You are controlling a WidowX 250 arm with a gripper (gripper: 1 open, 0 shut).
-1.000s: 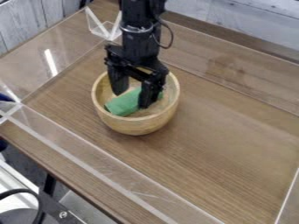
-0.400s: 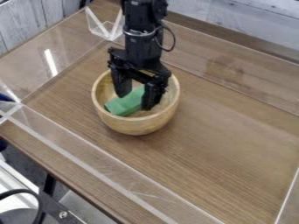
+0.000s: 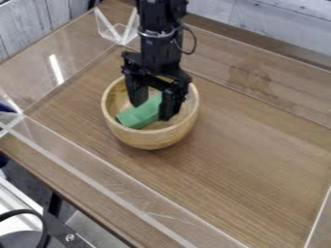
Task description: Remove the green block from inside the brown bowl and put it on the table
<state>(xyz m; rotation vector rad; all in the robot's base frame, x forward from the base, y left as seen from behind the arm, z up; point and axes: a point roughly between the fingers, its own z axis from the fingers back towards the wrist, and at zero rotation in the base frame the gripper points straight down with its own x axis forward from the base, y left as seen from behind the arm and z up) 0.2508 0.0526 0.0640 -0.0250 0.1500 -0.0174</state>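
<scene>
The table (image 3: 239, 179) spreads beneath the bowl (image 3: 153, 139). The arm (image 3: 159, 21) comes down from behind the bowl. The gripper (image 3: 157, 105) is over the bowl, its jaws spread wide. The block (image 3: 138, 113) lies inside the bowl, tilted, between the fingertips or just beside them; which, I cannot tell.

Pic is small + low-res, a bit soft all over, w/ fine detail smeared on the matte black claw (image 3: 153, 89). Lighting's moderate + fairly even; the brown wood-grain worktop (image 3: 233, 160) shows only soft shading, w/ a darker patch inside the round light-tan wooden bowl (image 3: 153, 140). Pale glints run along the clear acrylic edging at lower left; can't tell light source.
</scene>
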